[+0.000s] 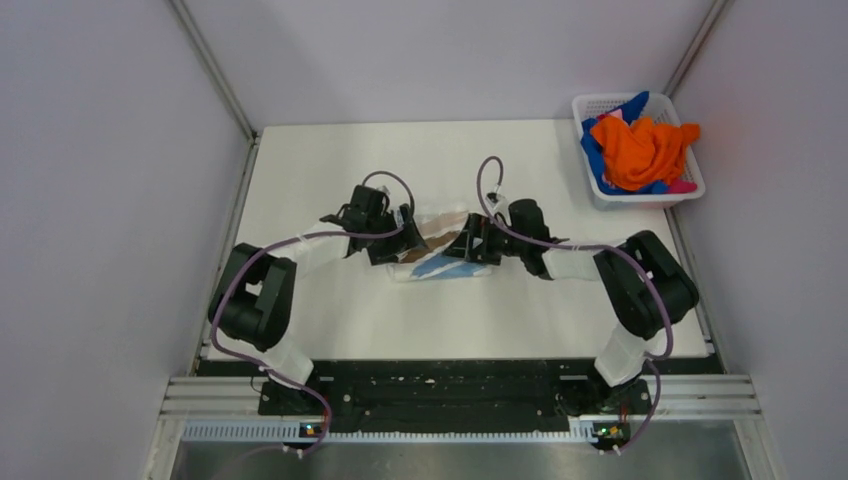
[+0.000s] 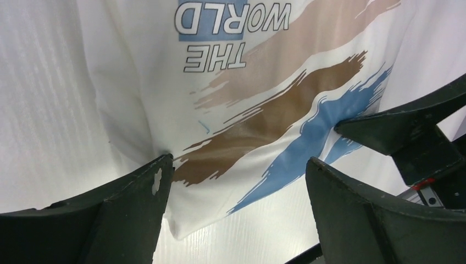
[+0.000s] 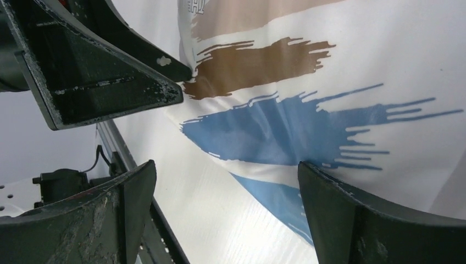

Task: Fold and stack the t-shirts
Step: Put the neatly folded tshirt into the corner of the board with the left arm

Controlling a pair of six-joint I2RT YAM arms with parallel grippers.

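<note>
The white t-shirt (image 1: pixel 437 262) with blue and brown printed marks lies folded small in the middle of the table. My left gripper (image 1: pixel 398 250) is at its left end and my right gripper (image 1: pixel 463 246) at its right end, tips facing each other. In the left wrist view the left gripper (image 2: pixel 239 165) is open, jaws wide apart over the shirt's (image 2: pixel 264 110) near edge, holding nothing. In the right wrist view the right gripper (image 3: pixel 226 168) is open over the shirt's (image 3: pixel 329 82) blue print and bare table. Orange (image 1: pixel 640 150), blue (image 1: pixel 630 108) and pink (image 1: pixel 682 186) shirts lie bunched in the basket.
The white lattice basket (image 1: pixel 598 102) stands at the table's back right corner. The white table (image 1: pixel 320 170) is walled by grey panels left, right and behind. The left gripper's fingers (image 3: pixel 110 71) show close by in the right wrist view.
</note>
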